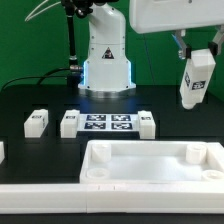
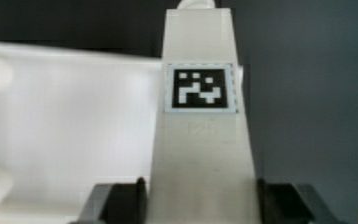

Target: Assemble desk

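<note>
So the gripper (image 1: 197, 58) is up around two o'clock in the exterior view with its jaws pinched on one leg (image 1: 196, 82). The wrist view backs that up: both dark fingers (image 2: 119, 203) press the leg's flanks near one end, and the rest of it sticks out with its tag (image 2: 201, 88) facing the camera. The leg hangs in the air, clear of everything. The tabletop (image 1: 150, 165) lies rim up across the front, roughly five to seven o'clock, with a corner socket (image 1: 194, 152) at about four o'clock, below the leg. My worry is the insertion. The leg looks a touch off vertical in the exterior view (could just be the camera angle, honestly), and if it goes down like that, its free end could catch the raised rim or the socket lip instead of dropping in. With the grip so near one end, any sideways shove at the far end could twist the leg in the jaws or pop it out. The tabletop doesn't look held by anything, so a missed push might also slide it, maybe toward the marker board (image 1: 108, 123) at the centre and the spare legs flanking it, like the one (image 1: 37, 121) at nine o'clock. I'd line it up squarely over the socket before lowering.
</note>
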Available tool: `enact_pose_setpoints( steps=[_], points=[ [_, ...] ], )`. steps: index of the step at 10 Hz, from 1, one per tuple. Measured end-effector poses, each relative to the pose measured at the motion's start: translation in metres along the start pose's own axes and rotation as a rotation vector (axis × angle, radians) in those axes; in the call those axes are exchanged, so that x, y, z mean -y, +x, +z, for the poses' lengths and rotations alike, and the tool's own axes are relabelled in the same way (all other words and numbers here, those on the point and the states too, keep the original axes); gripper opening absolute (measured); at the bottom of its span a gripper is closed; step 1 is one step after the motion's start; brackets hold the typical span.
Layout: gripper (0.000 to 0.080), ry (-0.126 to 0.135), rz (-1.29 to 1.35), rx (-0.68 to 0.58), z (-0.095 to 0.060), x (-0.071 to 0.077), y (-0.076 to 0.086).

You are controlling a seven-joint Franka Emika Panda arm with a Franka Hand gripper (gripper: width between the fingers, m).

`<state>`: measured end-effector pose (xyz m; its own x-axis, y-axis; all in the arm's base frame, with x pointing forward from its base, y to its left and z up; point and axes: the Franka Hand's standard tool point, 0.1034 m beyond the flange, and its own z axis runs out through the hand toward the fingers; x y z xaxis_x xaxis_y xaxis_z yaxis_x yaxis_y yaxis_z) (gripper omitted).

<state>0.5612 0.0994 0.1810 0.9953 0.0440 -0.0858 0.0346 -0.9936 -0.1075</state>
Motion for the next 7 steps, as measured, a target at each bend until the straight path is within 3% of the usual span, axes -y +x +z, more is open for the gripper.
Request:
enact_pose_setpoints(
  steps=[2, 3, 4, 5, 7],
  points=[
    [0.0291, -0.009, -0.034, -0.133, 0.006, -0.011, 0.007],
    [0.0291, -0.014, -0.049, -0.196, -0.004, -0.016, 0.023],
    [0.0291, -0.034, -0.085, -0.308, -0.025, -0.010, 0.040],
    [0.0291, -0.060, -0.143, -0.399, -0.032, 0.002, 0.046],
    [0.0291, -0.046, -0.129, -0.526, -0.029, 0.000, 0.046]
  ],
)
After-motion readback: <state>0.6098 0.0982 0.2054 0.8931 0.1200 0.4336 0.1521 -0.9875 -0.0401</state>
